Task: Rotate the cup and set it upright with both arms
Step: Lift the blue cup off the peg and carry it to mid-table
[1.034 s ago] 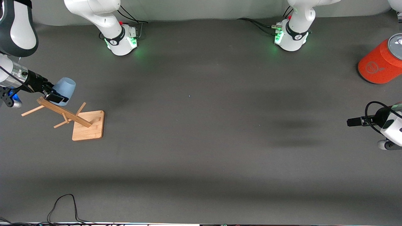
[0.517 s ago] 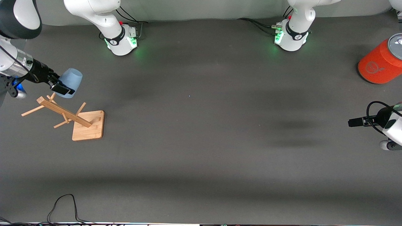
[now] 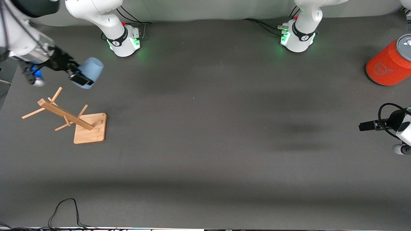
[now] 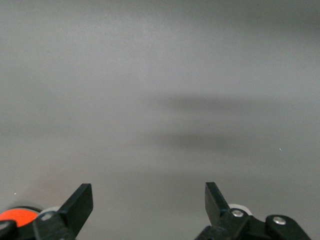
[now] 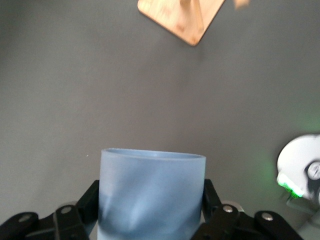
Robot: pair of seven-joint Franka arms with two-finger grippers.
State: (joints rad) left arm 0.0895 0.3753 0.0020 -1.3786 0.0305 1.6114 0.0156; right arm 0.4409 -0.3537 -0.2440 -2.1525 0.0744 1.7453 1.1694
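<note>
The pale blue cup [image 3: 92,71] is held in the air on its side by my right gripper [image 3: 82,77], over the table near the right arm's base. The gripper is shut on the cup near one end, and the other end points away from the wrist. In the right wrist view the cup [image 5: 152,192] fills the space between the black fingers [image 5: 91,200], and my right gripper [image 5: 152,202] clamps its sides. My left gripper [image 3: 364,125] is open and empty above the table at the left arm's end. It shows open over bare mat in the left wrist view [image 4: 149,200].
A wooden peg rack [image 3: 89,129] with a leaning post stands nearer the front camera than the cup; its base shows in the right wrist view [image 5: 182,17]. A large orange cylinder with a grey lid [image 3: 388,64] lies at the left arm's end. A cable [image 3: 64,208] lies at the front edge.
My right gripper has carried the cup off the rack's pegs, toward the robots' bases and toward the table's middle. My left gripper has drifted slightly toward its own end of the table.
</note>
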